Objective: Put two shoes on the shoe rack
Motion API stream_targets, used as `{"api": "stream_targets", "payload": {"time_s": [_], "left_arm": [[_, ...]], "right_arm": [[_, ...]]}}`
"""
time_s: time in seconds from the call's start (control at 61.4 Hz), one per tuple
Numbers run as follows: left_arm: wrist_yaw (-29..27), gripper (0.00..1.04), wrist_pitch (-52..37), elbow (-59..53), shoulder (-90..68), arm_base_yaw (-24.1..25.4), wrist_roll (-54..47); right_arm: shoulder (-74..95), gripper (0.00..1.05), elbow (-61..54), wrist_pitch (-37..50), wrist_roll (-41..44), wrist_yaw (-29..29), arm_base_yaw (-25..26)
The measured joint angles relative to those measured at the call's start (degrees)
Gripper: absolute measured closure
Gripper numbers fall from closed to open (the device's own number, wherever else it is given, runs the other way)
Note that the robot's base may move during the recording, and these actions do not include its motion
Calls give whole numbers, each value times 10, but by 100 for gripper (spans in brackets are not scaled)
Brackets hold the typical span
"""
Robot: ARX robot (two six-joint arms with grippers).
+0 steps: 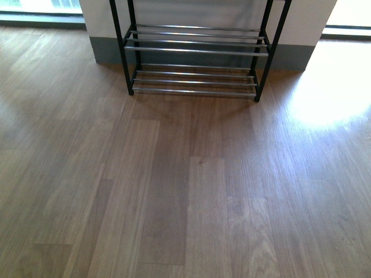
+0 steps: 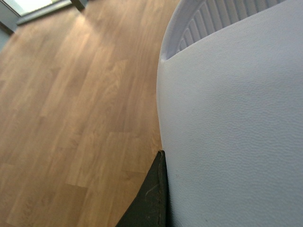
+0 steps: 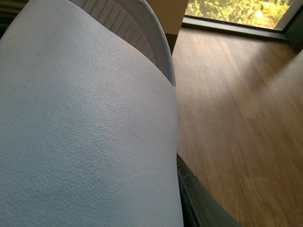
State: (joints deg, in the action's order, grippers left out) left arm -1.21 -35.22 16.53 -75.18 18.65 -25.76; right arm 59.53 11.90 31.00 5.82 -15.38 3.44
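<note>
The shoe rack (image 1: 197, 51) stands against the far wall in the front view. Its black frame and two lower tiers of chrome bars show, both bare, and the top is cut off. No arm or shoe appears there. In the left wrist view the pebbled white upper of one shoe (image 2: 236, 123) fills most of the picture. My left gripper (image 2: 222, 198) is shut on it, with one dark finger (image 2: 151, 201) against its side. In the right wrist view the other shoe (image 3: 85, 132) shows the same white upper. My right gripper (image 3: 94, 203) is shut on it, one finger (image 3: 199, 203) beside it.
Wooden plank floor (image 1: 174, 185) stretches from me to the rack. A grey skirting board (image 1: 107, 52) runs along the white wall behind it. A bright sunlit patch (image 1: 333, 92) lies on the floor at the right. Floor-level windows (image 3: 236, 12) sit at both sides.
</note>
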Motion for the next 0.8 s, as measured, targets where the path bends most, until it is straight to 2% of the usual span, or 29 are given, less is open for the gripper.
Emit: {"api": "stream_targets", "payload": {"time_s": [0.293,0.505,0.798], "left_arm": [[10,103,162,-26,250,5,-29],[-2,103,251,-34,383,-3,-14],[-3,103,256,-35,404,-5,-1]], "right_arm": [[0,103,0,0,0,0,0],[0,103,0,0,0,0,0],[0,103,0,0,0,0,0]]}}
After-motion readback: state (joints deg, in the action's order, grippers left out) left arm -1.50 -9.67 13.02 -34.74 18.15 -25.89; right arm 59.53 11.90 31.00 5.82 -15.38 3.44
